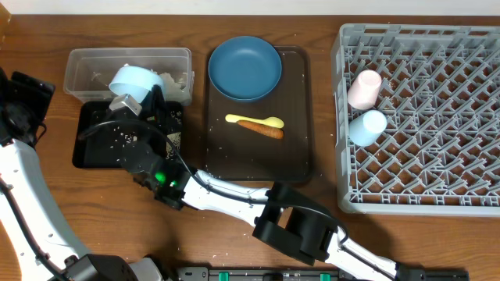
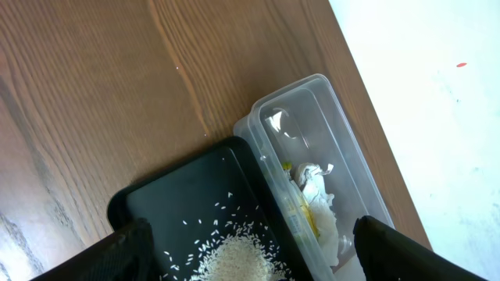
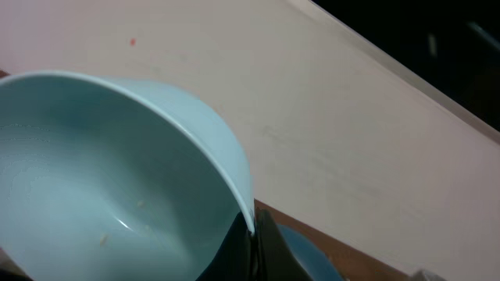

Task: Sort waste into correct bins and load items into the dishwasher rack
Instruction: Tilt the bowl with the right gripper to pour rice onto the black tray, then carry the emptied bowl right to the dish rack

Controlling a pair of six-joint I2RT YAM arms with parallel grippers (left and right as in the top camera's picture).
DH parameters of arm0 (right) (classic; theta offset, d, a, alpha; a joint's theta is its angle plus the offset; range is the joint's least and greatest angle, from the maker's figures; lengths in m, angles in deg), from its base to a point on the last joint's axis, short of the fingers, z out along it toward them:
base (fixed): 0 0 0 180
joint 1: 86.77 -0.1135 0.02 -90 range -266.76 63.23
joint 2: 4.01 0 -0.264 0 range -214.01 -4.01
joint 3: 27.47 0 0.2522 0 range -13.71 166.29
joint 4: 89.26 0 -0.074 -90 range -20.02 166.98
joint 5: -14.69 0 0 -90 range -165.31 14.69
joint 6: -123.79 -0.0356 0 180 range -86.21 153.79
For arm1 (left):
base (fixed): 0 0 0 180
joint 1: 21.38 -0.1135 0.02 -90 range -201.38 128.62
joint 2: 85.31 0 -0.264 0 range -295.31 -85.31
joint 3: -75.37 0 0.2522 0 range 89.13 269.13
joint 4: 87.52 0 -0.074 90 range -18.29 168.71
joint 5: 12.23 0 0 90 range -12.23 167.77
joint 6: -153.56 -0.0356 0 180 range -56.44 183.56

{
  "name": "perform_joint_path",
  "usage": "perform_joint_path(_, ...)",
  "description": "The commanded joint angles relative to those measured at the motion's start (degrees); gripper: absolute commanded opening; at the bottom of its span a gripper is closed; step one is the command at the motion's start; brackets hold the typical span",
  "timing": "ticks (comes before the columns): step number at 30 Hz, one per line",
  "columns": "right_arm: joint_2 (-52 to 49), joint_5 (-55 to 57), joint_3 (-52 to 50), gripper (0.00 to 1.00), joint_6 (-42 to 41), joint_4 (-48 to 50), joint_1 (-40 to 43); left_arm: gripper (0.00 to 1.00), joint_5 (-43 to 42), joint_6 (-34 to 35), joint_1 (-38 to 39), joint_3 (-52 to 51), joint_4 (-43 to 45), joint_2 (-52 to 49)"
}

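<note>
My right gripper (image 1: 147, 100) (image 3: 251, 234) is shut on the rim of the pale bowl (image 1: 134, 80) (image 3: 117, 179) and holds it tilted over the black tray (image 1: 98, 148) and the clear tub (image 1: 86, 66). A few rice grains cling inside the bowl. A heap of rice (image 2: 234, 261) lies in the black tray (image 2: 180, 203). White paper with a yellow-green wrapper (image 2: 316, 191) sits in the clear tub (image 2: 312, 109). My left gripper (image 2: 250, 269) is open to the left of the black tray. The spoon (image 1: 254, 120) and the orange-brown food piece (image 1: 262, 129) lie below the blue plate (image 1: 244, 68).
The plate, spoon and food piece rest on a dark brown serving tray (image 1: 301, 117). The grey dishwasher rack (image 1: 422, 195) at the right holds a pink cup (image 1: 364, 88) and a pale blue cup (image 1: 367, 126). The right arm stretches across the table's front.
</note>
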Motion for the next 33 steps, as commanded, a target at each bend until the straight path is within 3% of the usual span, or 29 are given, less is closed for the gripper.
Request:
perform_joint_path(1,0.5,-6.5,0.6,0.01,-0.4,-2.5,1.4,0.86,0.3,0.1,-0.2,1.1,-0.1,0.2)
perform_joint_path(2,0.5,-7.7,0.6,0.01,-0.4,-3.9,1.5,0.89,0.3,0.1,-0.2,1.1,-0.1,0.2)
perform_joint_path(14,0.5,-6.9,0.6,0.01,-4.5,-9.1,1.1,0.92,0.3,0.1,-0.2,1.1,-0.1,0.2)
perform_joint_path(24,0.5,-7.0,0.6,0.01,-11.7,-9.9,2.9,0.93,0.3,0.1,-0.2,1.1,-0.1,0.2)
perform_joint_path(33,2.5,-8.7,0.6,0.01,-17.9,-16.3,4.3,0.99,0.3,0.1,-0.2,1.1,-0.1,0.2)
